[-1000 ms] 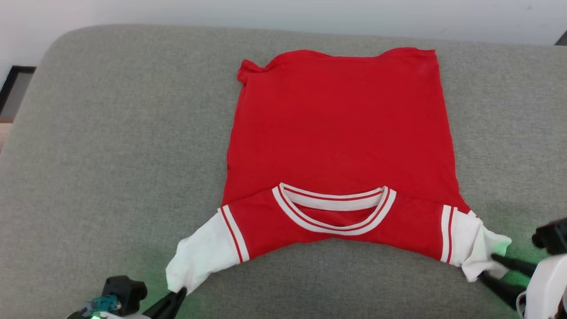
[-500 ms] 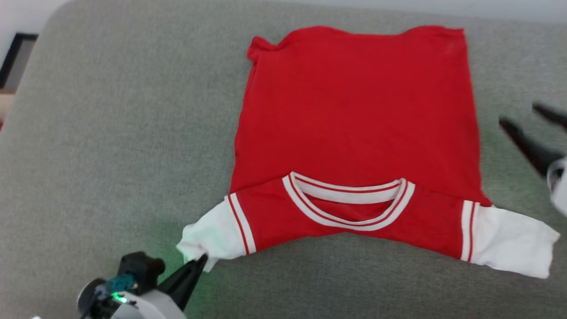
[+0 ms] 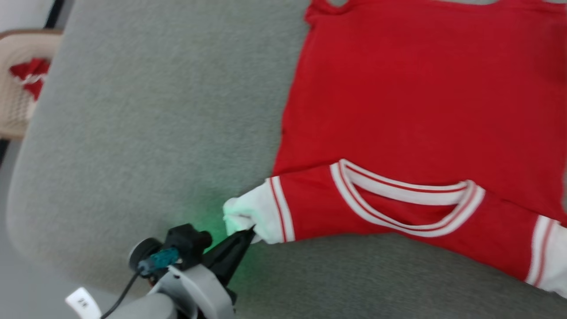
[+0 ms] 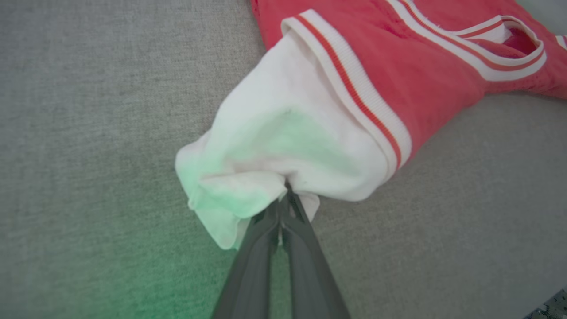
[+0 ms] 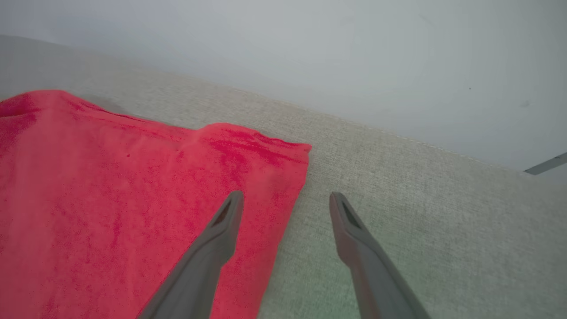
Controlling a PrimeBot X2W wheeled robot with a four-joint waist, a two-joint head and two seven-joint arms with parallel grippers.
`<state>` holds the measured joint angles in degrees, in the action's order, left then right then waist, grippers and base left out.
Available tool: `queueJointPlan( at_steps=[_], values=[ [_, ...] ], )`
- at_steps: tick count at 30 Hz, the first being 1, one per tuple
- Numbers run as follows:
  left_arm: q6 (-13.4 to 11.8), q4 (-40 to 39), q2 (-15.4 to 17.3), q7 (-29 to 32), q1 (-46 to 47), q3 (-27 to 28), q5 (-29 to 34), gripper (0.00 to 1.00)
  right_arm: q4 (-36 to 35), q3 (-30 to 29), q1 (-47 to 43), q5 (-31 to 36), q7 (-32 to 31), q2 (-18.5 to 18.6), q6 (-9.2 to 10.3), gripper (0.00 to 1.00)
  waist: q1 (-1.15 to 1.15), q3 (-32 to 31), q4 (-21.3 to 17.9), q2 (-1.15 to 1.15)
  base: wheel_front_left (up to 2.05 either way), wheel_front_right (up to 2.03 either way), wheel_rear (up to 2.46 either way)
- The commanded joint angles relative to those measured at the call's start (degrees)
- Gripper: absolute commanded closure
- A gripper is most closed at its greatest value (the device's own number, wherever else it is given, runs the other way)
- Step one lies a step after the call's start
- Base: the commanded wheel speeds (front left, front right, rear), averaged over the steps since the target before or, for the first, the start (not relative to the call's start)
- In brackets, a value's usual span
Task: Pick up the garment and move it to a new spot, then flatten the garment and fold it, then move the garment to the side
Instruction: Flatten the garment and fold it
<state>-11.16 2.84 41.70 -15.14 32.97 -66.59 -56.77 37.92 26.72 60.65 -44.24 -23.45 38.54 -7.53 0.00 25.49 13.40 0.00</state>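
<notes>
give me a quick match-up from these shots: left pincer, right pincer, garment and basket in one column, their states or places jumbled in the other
Column one
1. left pincer
2. right pincer
3. garment
4. basket

Column two
a. open, holding nothing
b. beige, at the upper left of the head view, beside the cushion
c. shut on the white sleeve
d. red, spread out on the grey cushion

Pairs: 1-c, 2-a, 3-d, 4-b
</notes>
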Motion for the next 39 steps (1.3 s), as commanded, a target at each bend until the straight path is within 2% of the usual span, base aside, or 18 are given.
queueJointPlan(
  at_steps=[1,8,14,15,16,18,24,28,32,33,35,36,37,39],
  values=[
    [0.8,0.8,-1.4,0.2,0.9,-0.4,0.6,1.0,3.3,0.7,2.1,1.0,-1.6,-0.2,0.09,0.0,0.0,3.8,5.1,0.0,0.0,0.0,0.0],
    [3.4,3.8,-5.2,0.2,2.6,-1.0,1.6,1.0,17.0,0.6,9.5,3.9,-7.5,-0.7,0.09,0.0,0.0,6.1,9.8,0.0,0.0,0.0,0.0],
    [4.6,6.3,-6.9,0.4,2.3,-0.4,1.9,1.0,28.0,0.5,11.4,5.4,-15.2,-3.4,0.09,0.0,0.0,7.0,11.3,0.0,0.0,0.0,0.0],
    [4.7,6.6,-7.0,0.4,2.2,-0.2,1.9,1.0,29.4,0.8,11.5,5.9,-16.4,-3.8,0.09,0.57,0.0,7.0,11.3,0.0,0.0,0.0,0.0],
    [4.9,7.0,-7.1,0.4,2.1,0.0,1.9,1.0,30.4,1.1,11.6,6.2,-17.8,-4.3,0.08,1.0,0.0,7.0,11.3,0.0,0.0,0.0,0.0],
    [4.9,7.5,-7.3,0.5,1.8,0.7,2.0,1.0,31.7,1.8,11.6,6.7,-19.8,-5.7,0.03,1.0,0.0,6.8,10.9,0.0,0.0,0.0,0.0],
    [5.5,8.5,-7.5,0.5,1.4,2.3,2.4,1.0,31.9,1.8,12.9,7.4,-17.5,-5.9,0.04,1.0,0.0,5.9,9.4,0.0,0.0,0.0,0.0],
    [5.1,9.2,-6.2,0.5,0.3,4.0,2.6,1.0,28.7,3.8,12.2,6.5,-20.2,-6.2,0.03,1.0,0.0,4.0,6.9,0.0,0.0,0.0,0.0],
    [4.3,8.5,-4.2,0.4,-1.7,6.3,2.2,1.0,19.0,7.1,8.3,2.4,-23.0,-4.5,0.03,1.0,0.0,0.9,2.9,0.0,0.0,0.0,0.0],
    [4.3,8.5,-4.2,0.4,-1.7,6.3,2.2,1.0,19.0,7.1,8.3,2.4,-23.0,-4.5,0.03,1.0,0.0,0.9,2.9,0.0,0.0,0.0,0.0],
    [4.0,8.2,-3.4,0.3,-2.5,7.0,1.9,1.0,13.5,8.5,6.1,0.3,-22.4,-2.6,0.05,1.0,0.0,-0.2,1.3,0.0,0.0,0.0,0.0],
    [3.5,7.9,-2.4,0.3,-3.4,7.6,1.6,1.0,7.9,9.4,3.1,-2.1,-21.8,-0.6,0.07,1.0,0.0,-1.4,-0.3,0.0,0.0,0.0,0.0],
    [3.5,7.9,-2.4,0.3,-3.4,7.6,1.6,1.0,7.9,9.4,3.1,-2.1,-21.8,-0.6,0.07,1.0,0.0,-1.4,-0.3,0.0,0.0,0.0,0.0],
    [3.1,7.6,-1.6,0.2,-4.2,8.2,1.0,1.0,2.4,10.1,-0.2,-4.4,-21.0,1.7,0.09,1.0,0.0,-2.4,-1.6,0.0,0.0,0.0,0.0]
  ],
)
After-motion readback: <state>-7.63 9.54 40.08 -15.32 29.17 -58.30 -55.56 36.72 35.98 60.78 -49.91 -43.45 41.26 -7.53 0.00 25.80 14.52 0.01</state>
